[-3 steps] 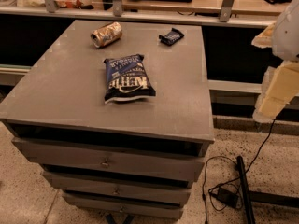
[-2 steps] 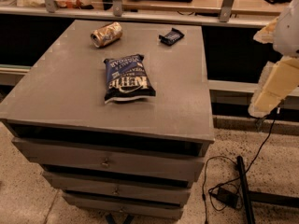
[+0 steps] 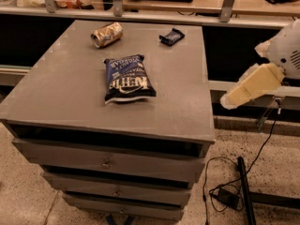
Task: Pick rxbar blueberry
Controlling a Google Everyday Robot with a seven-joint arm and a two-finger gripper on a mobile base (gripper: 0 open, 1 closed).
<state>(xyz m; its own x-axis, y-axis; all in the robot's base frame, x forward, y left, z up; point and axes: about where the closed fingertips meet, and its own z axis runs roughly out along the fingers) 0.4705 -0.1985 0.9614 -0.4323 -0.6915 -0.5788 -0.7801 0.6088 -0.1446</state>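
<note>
Approach step: gripper [image 3: 233, 98] hangs right of the cabinet [image 3: 70, 93], it's wide open, next it's gotta reach over to the rxbar blueberry [image 3: 171, 36] at the back.

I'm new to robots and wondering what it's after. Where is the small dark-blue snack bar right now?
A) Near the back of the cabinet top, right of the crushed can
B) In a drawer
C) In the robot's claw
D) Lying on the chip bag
A: the rxbar blueberry lies near the back of the cabinet top, right of the crushed can and behind the chip bag. The claw hangs beyond the cabinet's right edge, away from the bar.
</note>
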